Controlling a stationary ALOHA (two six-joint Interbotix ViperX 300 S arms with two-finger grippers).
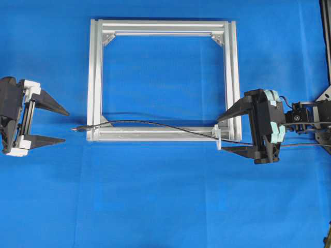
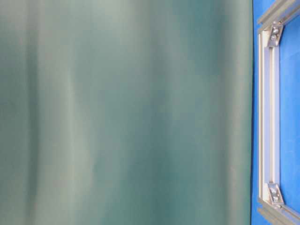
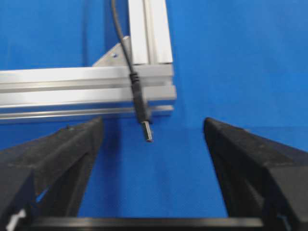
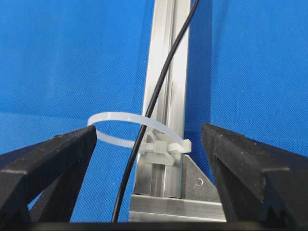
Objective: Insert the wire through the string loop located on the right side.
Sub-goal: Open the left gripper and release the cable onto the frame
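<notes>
Waiting with its two black fingers held wide apart and nothing between them, the right claw (image 1: 223,134) sat at about 3 o'clock on the blue table (image 1: 165,206). Its tips pointed at the near right corner of the silver frame (image 1: 93,77).

Just in front of that claw was the string loop (image 4: 126,126), a thin whitish band sticking out from the frame's corner. In the right wrist view, the wire (image 4: 159,86) went right through the loop. It ran in from the claw's side and went on along the frame bar.

From there, in the overhead view, the wire lay over the frame's near bar toward 9 o'clock. Its small plug (image 3: 143,115) poked out past the near left corner, with the shiny tip resting on the cloth.

The left claw (image 1: 66,125) sat at 9 o'clock, also spread wide and holding nothing. The plug was near its tips but not touching them.

So the main job looked done: the wire was already through the loop. It seemed that nothing much was left, except maybe for the claws to move away.
</notes>
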